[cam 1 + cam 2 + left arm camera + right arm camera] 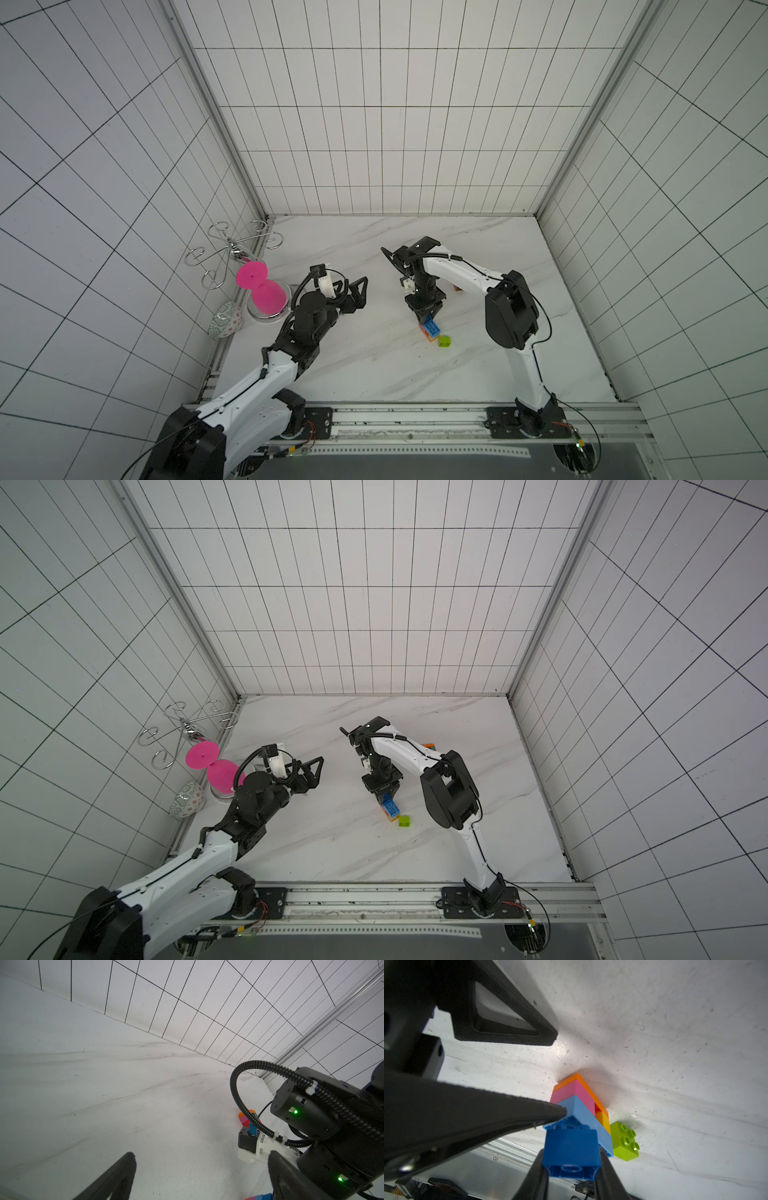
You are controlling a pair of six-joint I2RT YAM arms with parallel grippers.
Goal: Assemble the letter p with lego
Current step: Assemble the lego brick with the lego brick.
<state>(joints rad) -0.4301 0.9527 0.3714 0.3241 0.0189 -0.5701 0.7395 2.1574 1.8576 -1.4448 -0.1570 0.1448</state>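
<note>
One lime brick [625, 1142] nearest the front rail [395, 415], on its side, studs pointing sideways, alone on the marble table [374, 365], just beside the near end of the lego stack [430, 331], on its right. Stack upright: a long orange brick [566, 1082] at the bottom, flat on the table; above it a pink brick [571, 1091] at the far end, a yellow brick [603, 1122] at the near end, and an open gap [598, 1108] between them; on top, a long light blue brick [604, 1138], hollow underside upward. Long axis of both long bricks running near to far, near end swung slightly right in both top views. Over the far end, a square dark blue brick [571, 1147], pinched from two sides by the right gripper [428, 315] pointing down, an open hollow face turned toward the right wrist camera; seated or just above, impossible to tell. Left of that, the left gripper [201, 1155], clear of the table, fingers [467, 1118] spread wide, holding nothing; one tip lined up with the light blue corner in the right wrist view, but not touching it. Farther back, behind the right arm [457, 270], a small heap of bricks [243, 1120] (orange, pink, red). By the left wall, a pink hourglass shape [266, 291], and behind it, at the far corner, a wire stand [232, 249].
</note>
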